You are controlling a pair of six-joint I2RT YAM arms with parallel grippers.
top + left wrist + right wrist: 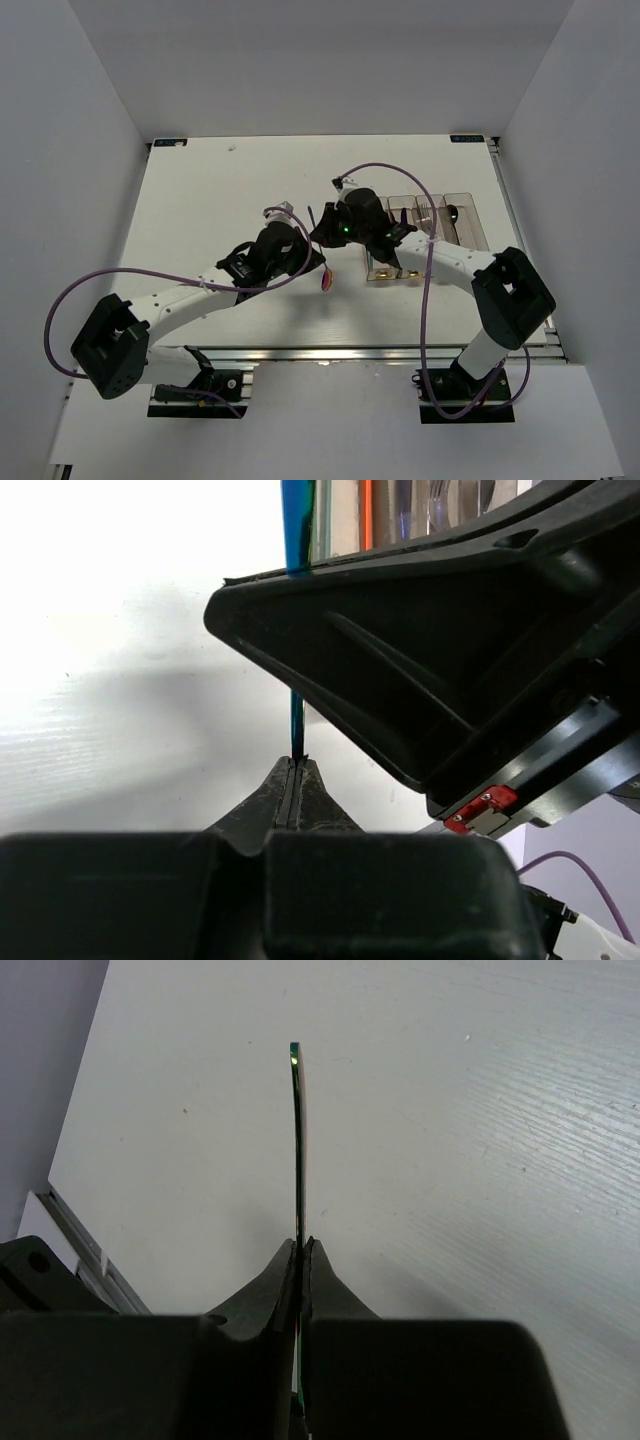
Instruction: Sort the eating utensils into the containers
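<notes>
Spoon handle edge-on over white table (480, 1110), grey wall (40, 1060) beside

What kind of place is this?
Probably a robot test booth or lab: plain white walls box in a white table, and a left arm and right arm are bolted to a metal rail.

Top view: bright, flat, diffuse light from overhead. The table (230, 200) reads near white and low contrast, and the arms drop only faint soft shadows on it. Left wrist: table clipped to pure white at its far left, with a soft grey shadow band across its middle. The left gripper (296, 764) is dark, blurred and low on detail close to the lens. Right wrist: table evenly lit, surface grain sharp. The tip of the spoon's handle catches a small green glint. The right gripper (302, 1246) body is soft and underexposed.
</notes>
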